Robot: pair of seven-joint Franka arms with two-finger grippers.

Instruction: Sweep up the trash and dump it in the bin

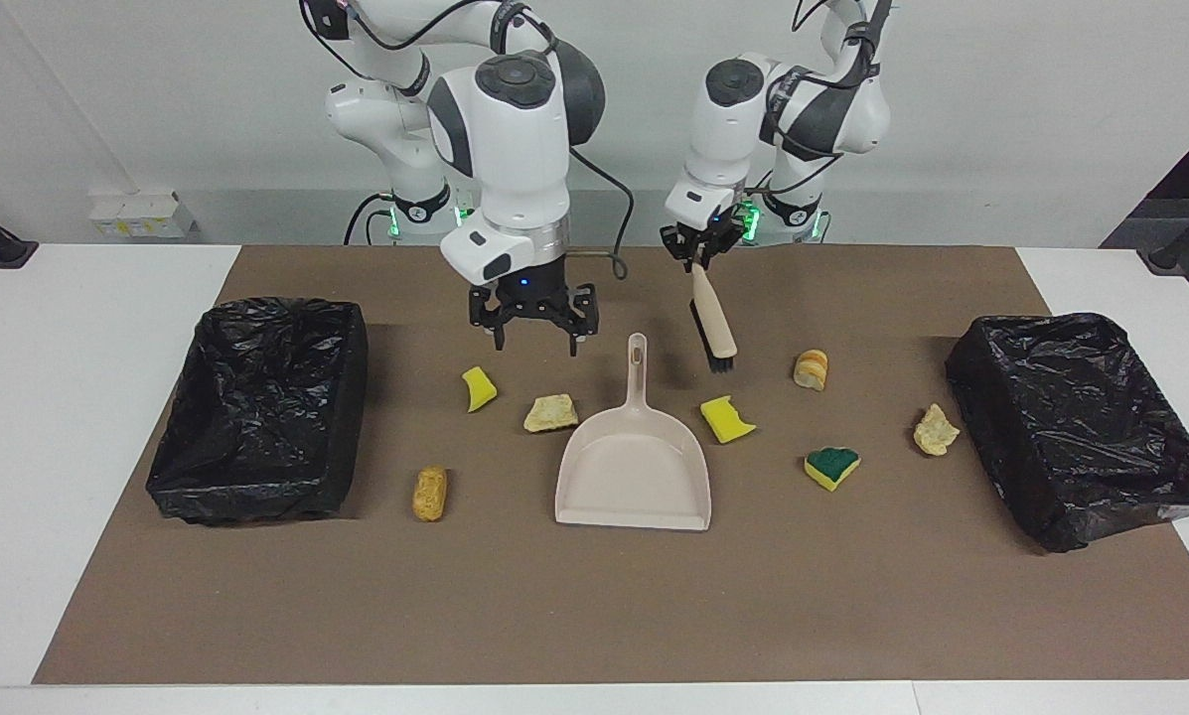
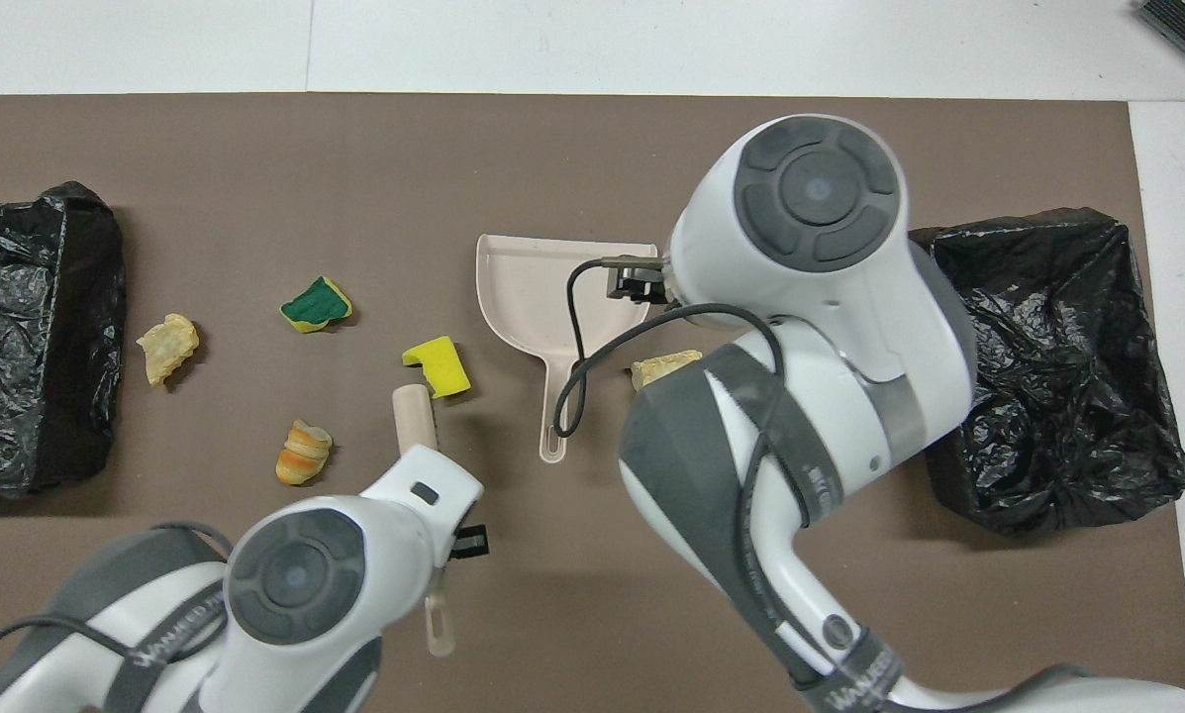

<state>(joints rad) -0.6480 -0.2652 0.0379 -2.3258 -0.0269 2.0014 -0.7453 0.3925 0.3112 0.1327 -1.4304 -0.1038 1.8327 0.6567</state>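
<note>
Gripping tool: the left gripper (image 1: 698, 260) is clenched on the handle of the beige brush (image 1: 713, 323), which hangs tilted with its dark bristles low over the brown mat (image 1: 594, 616), just beside the dustpan's handle.
Right gripper (image 1: 534, 333): jaws spread wide, holding nothing, up over the mat above the yellow sponge bit (image 1: 477, 388) and the pale crusty chunk (image 1: 551, 413).
Roll near left arm's end: a striped bread roll (image 1: 811, 368) lies near the brush bristles.
Dustpan (image 1: 634, 467): flat at mid-table, handle toward the robots.
Middle row: a second yellow sponge bit (image 1: 726, 418) just beside the dustpan; another pale chunk (image 1: 936, 429) close to the black-lined bin (image 1: 1081, 427) at the left arm's end.
Farther scraps: green-topped sponge (image 1: 831, 466); golden-brown roll (image 1: 430, 493) near the other bin (image 1: 261, 407).
</note>
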